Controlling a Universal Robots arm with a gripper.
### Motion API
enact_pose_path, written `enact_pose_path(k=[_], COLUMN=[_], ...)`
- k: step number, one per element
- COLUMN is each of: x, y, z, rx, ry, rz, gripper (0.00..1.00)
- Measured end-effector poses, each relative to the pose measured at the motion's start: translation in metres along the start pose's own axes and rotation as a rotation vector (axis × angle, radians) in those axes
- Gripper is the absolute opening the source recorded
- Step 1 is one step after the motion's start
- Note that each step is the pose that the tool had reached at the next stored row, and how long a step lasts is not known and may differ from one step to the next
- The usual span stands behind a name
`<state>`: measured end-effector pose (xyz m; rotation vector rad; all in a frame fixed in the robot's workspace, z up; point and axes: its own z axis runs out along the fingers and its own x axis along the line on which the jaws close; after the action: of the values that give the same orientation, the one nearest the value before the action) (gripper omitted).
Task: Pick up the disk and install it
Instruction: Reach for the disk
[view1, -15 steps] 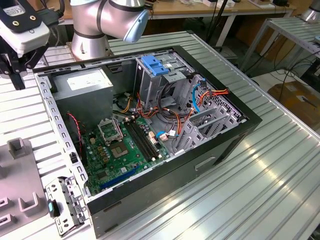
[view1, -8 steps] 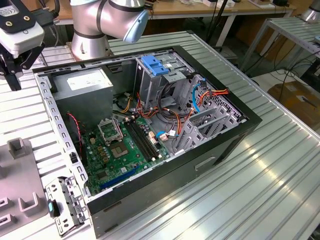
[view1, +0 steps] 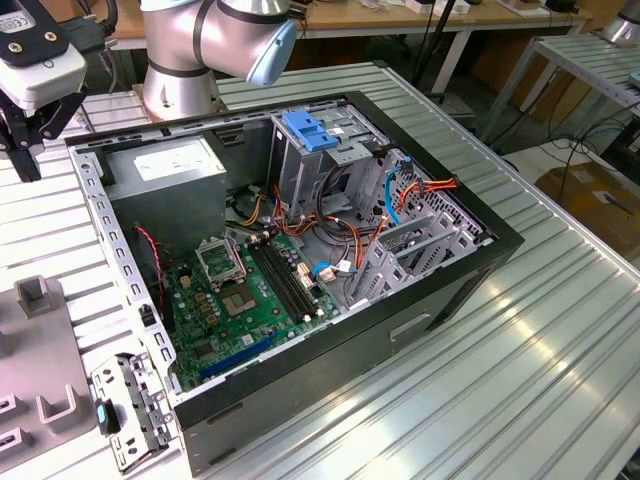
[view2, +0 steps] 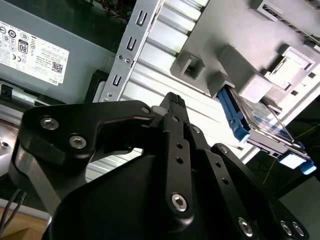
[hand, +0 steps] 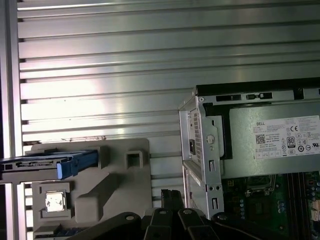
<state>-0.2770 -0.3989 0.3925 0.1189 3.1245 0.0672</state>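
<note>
Observe the tool (view2: 172, 100) in both wrist views: it is clenched, its black fingertips meet, and nothing is gripped between them. The tool hangs above the ribbed metal bench (view1: 560, 350), outside the open computer case (view1: 450, 290). It is near the case corner that houses the grey power supply (view1: 170, 160).

Locate the disk (hand: 47, 162) in the grey holder (hand: 125, 175), which lies on the bench beside the case. In the first wrist view the disk stands on edge in a slot of the holder, and you see it edge-on with its bright blue rail toward the camera. In the second wrist view you see its shiny flat face framed by the blue rails. The disk is well apart from the tool and outside the case.

Refer to the exterior view for the case layout. The case lies on its side with the open face up. Inside it you see the green motherboard (view1: 250, 300) and the tall grey drive cage (view1: 290, 180), which is topped by a blue latch (view1: 305, 130). Orange, red and light-blue cables (view1: 340, 235) run between the cage and the board. The holder sits off the case toward the exterior view's left. The base of the arm (view1: 190, 60) stands just behind the case.
</note>
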Motion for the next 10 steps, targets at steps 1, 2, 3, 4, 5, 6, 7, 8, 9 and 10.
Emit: enact_pose_path(k=[1, 2, 3, 4, 5, 6, 7, 8, 9, 10], x=[0.0013, 0.0021, 0.0031, 0.004, 0.0051, 0.0066, 0.0075, 0.0086, 0.01, 0.011], y=[-0.0001, -0.0002, -0.0002, -0.0003, -0.0003, -0.0004, -0.0005, -0.0005, -0.0006, -0.0007], z=[-0.0001, -0.0001, 0.0, 0.0, -0.0001, -0.0001, -0.0001, -0.0001, -0.0002, -0.0002], rx=[0.0, 0.0001, 0.0, -0.0001, 0.0, 0.0, 0.0, 0.0, 0.0, 0.0], ry=[0.0, 0.0, 0.0, 0.0, 0.0, 0.0, 0.0, 0.0, 0.0, 0.0], rz=[0.0, 0.0, 0.0, 0.0, 0.0, 0.0, 0.0, 0.0, 0.0, 0.0], gripper=[0.11, 0.11, 0.11, 0.11, 0.11, 0.11, 0.11, 0.11, 0.11, 0.11])
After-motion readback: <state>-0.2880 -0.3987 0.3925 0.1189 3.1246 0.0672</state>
